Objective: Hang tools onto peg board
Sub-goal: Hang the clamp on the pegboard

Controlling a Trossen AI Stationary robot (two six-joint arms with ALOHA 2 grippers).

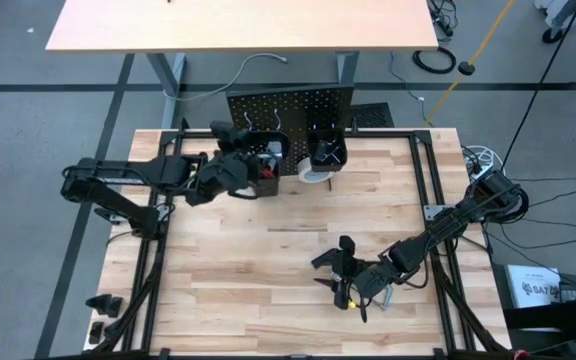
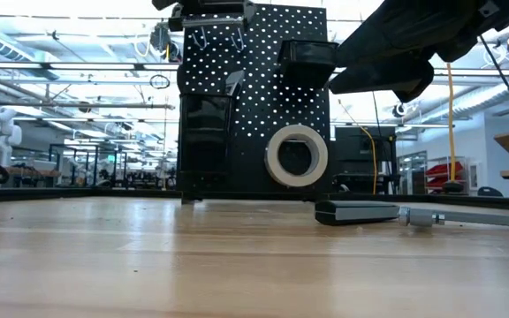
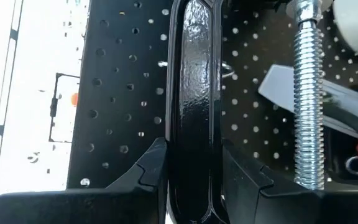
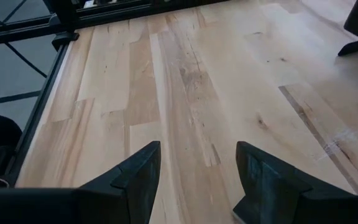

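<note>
At the peg board (image 1: 290,105), left claw (image 3: 191,168) grips the black C-clamp (image 3: 194,93); right claw (image 4: 194,162) open

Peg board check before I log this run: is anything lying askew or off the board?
One tool, grey with a dark end, lies flat on the table right of the peg board, not hung. The white tape roll hangs on it.

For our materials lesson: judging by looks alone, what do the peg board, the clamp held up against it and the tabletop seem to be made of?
Peg board: probably painted or coated sheet metal; thin, matte black, with regular punched holes.
C-clamp in the left gripper: glossy black frame, likely painted metal; bare silvery threaded screw, evidently steel.
Tabletop: light wood strips with visible grain and joints.
</note>
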